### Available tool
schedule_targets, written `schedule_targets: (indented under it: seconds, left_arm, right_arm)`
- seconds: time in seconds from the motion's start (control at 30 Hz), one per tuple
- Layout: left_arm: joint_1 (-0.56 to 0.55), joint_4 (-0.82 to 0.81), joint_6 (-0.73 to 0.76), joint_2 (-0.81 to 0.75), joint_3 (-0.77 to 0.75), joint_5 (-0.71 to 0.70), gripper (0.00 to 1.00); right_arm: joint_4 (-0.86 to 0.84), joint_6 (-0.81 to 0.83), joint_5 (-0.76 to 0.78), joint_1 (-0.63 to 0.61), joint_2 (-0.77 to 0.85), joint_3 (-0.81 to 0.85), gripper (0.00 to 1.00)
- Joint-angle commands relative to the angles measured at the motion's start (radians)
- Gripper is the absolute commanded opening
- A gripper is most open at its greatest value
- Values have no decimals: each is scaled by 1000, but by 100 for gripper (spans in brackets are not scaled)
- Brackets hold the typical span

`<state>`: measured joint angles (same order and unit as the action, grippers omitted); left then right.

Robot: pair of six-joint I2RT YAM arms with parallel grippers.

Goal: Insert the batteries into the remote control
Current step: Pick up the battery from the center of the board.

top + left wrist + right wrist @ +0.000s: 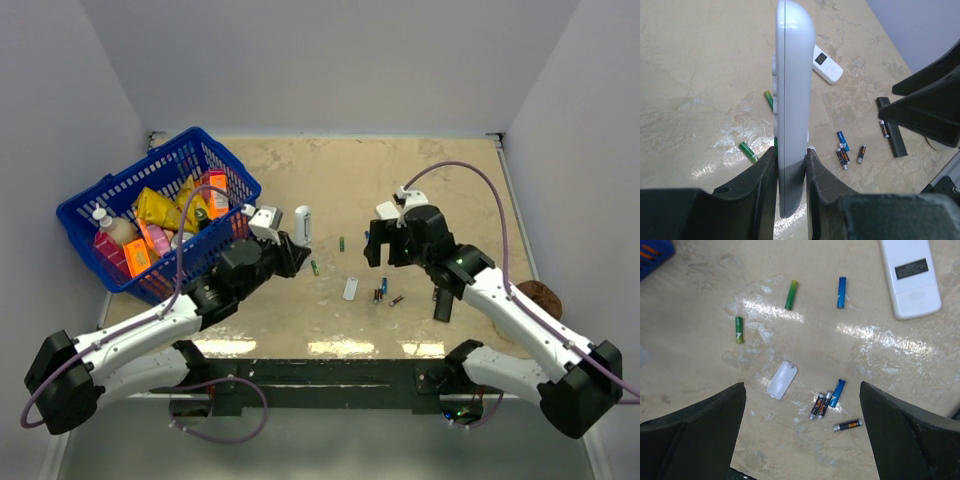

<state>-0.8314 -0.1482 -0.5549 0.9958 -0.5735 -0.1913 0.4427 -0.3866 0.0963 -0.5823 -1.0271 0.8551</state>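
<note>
Early stage: left gripper (pixel 790 156) clamps the remote control (pixel 792 75), right gripper (pixel 802 386) gapes empty over loose batteries (pixel 820 405) and a small white cover (pixel 782 380); none visibly loaded.

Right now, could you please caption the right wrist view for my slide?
Open right gripper hovers over scattered batteries, a small white cover and a wider white remote.

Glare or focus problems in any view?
Top external: bright glare strip on the table near its front edge. Left wrist: the remote control up close looks slightly soft; sheen on the table. Right wrist: sharp, glare patches among the batteries.
</note>
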Motion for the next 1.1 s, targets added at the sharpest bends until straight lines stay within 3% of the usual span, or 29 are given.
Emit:
schedule_targets:
  seconds: [0.0, 0.23, 0.53, 0.73, 0.93, 0.97, 1.07]
  left_arm:
    - [3, -102, 58, -62, 8, -31, 0]
    - [15, -154, 107, -126, 44, 41, 0]
    - [58, -258, 99, -305, 259, 174, 0]
    - [69, -275, 95, -367, 300, 233, 0]
    - [69, -358, 46, -326, 340, 259, 0]
    - [69, -394, 17, -319, 346, 251, 0]
    - [68, -451, 16, -293, 347, 257, 0]
  right_arm:
    - [74, -44, 64, 2, -65, 47, 98]
    - [166, -80, 106, 6, -154, 102, 92]
    - [189, -139, 85, 10, -238, 102, 81]
    - [206, -190, 48, 15, -284, 79, 74]
    - [185, -218, 22, 15, -300, 29, 59]
    - [182, -221, 13, 15, -301, 24, 52]
    - [147, -244, -43, 16, -303, -5, 43]
